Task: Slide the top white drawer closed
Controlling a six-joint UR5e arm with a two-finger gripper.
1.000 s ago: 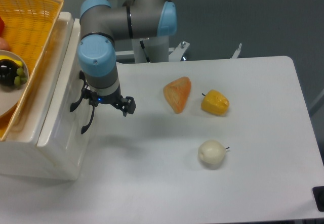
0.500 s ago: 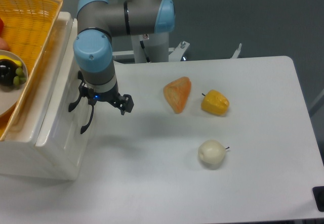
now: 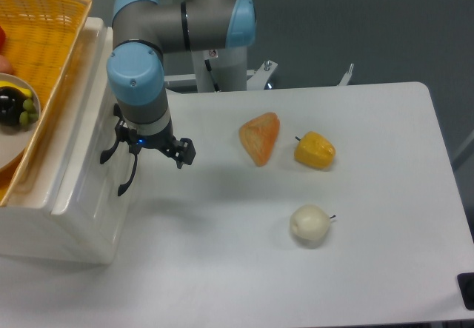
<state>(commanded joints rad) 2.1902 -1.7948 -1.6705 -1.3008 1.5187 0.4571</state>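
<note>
The white cabinet stands at the left edge, seen from above. The top white drawer (image 3: 95, 195) shows as a glossy white ledge sticking out a little to the right of the cabinet's top. My gripper (image 3: 141, 152) hangs under the blue wrist, right against the drawer's front face. Curved black parts (image 3: 124, 178) lie between wrist and drawer front. The jaws show below the wrist and are wide open. The lower drawer shows beneath.
An orange wicker basket (image 3: 52, 39) with a plate of fruit sits on the cabinet. On the white table (image 3: 385, 158) lie an orange wedge (image 3: 260, 138), a yellow fruit (image 3: 315, 150) and a pale round fruit (image 3: 309, 224). The arm's base stands at the back.
The wrist and gripper have shifted slightly left, toward the cabinet, and the drawer's front edge has moved left with them. Nothing visibly moved in the last half second.
</note>
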